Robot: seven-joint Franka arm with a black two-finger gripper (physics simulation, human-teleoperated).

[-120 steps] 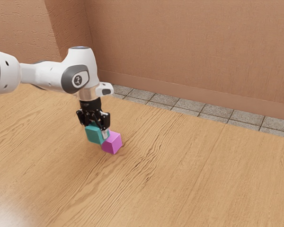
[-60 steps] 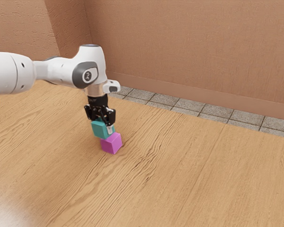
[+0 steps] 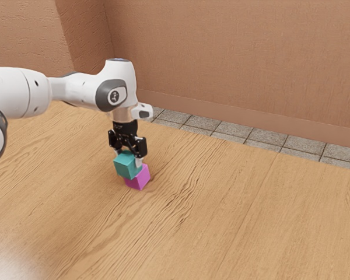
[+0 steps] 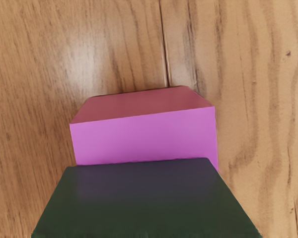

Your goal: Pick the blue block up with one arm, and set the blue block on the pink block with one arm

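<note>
The blue block (image 3: 126, 166), teal in colour, hangs in my gripper (image 3: 128, 156), whose black fingers are shut on its upper sides. It sits right above the pink block (image 3: 139, 177), overlapping its top and shifted a little toward the exterior view's left; I cannot tell whether the two touch. In the wrist view the held blue block (image 4: 146, 201) appears dark and close under my hand, with the pink block (image 4: 144, 134) just beyond it on the wooden floor.
The pink block stands on a wooden surface (image 3: 221, 221) with open room all around. A strip of grey tiles (image 3: 251, 135) runs along the brown wall (image 3: 251, 58) behind.
My arm has carried the blue block toward the exterior view's right, from beside the pink block to over it, and lowered it close to the pink block's top.
</note>
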